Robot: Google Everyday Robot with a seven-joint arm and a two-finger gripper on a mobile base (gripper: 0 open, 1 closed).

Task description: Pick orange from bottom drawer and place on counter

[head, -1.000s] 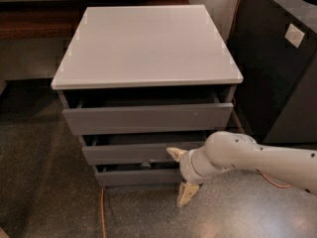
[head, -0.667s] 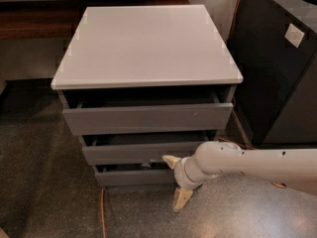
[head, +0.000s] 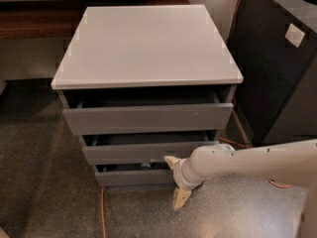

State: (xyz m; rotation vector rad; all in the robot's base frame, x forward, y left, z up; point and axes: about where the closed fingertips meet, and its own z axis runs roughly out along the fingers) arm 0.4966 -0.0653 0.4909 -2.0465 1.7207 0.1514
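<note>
Item 1. Pincer point(head: 176, 181): one, at 6 o'clock, low in my view. Its two pale fingers are spread, one up and one down, empty, right in front of the right end of the bottom drawer.

Item 2. Arm point(head: 247, 162): one, white, reaching in from 4 o'clock.

Item 3. Bottom drawer point(head: 131, 177): one, at 7 o'clock, narrowest of the stack. It is out only a crack, with a dark gap along its top edge.

Item 4. Orange: none in sight. I judge it lies inside the bottom drawer, hidden behind the front.

Item 5. Wider drawers: two, the middle drawer point(head: 143, 151) and the top drawer point(head: 148, 118), both slightly ajar. That makes three drawers in all.

Item 6. Bench point(head: 148, 43): one, the light grey top slab at 12 o'clock.

Item 7. Black cabinet point(head: 272, 68): one, at 2 o'clock.

Item 8. Orange cable point(head: 103, 212): on the floor at 7 o'clock.

Step in hand, as I read it: opening the bottom drawer; the fruit is not yet reached.

Next move: I need a finger hooked on the drawer's top edge and a straight pull toward me, far enough to show the inside, before any grasp.
</note>
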